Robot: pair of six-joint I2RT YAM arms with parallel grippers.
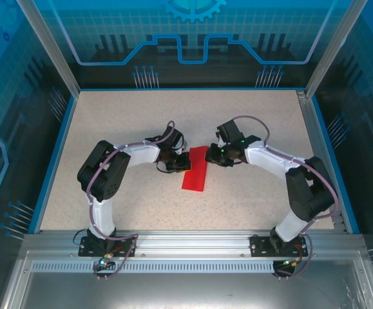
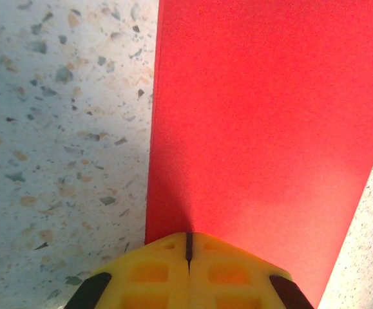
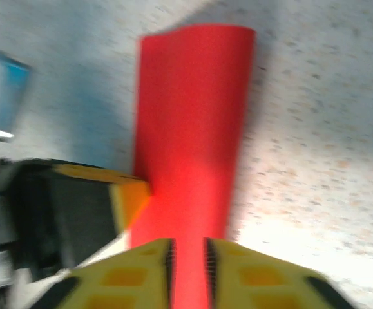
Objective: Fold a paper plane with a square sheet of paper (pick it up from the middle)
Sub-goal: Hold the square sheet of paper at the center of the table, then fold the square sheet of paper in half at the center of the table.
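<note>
Nearest to me, the left arm (image 1: 102, 177) and the right arm (image 1: 308, 190) stand on a metal rail (image 1: 192, 243) at the near edge of the speckled table (image 1: 109, 129). Both arms bend inward and meet around the middle of the table.

The red sheet of paper (image 1: 195, 172) lies there as a long, narrow rectangle, its long side running away from me with a small tilt. The left gripper (image 1: 181, 162) is at about the middle of its left edge. In the left wrist view its yellow fingers (image 2: 154, 277) are pressed together with only a thin seam between them, and their tips are at the paper's edge. The right gripper (image 1: 214, 156) is at the far right corner of the paper. Its fingers (image 3: 257, 277) leave only a narrow slit, and red shows inside it. That picture is blurred, so I cannot tell if the paper is really pinched.

Behind the table stands a blue back panel (image 1: 192, 38).
</note>
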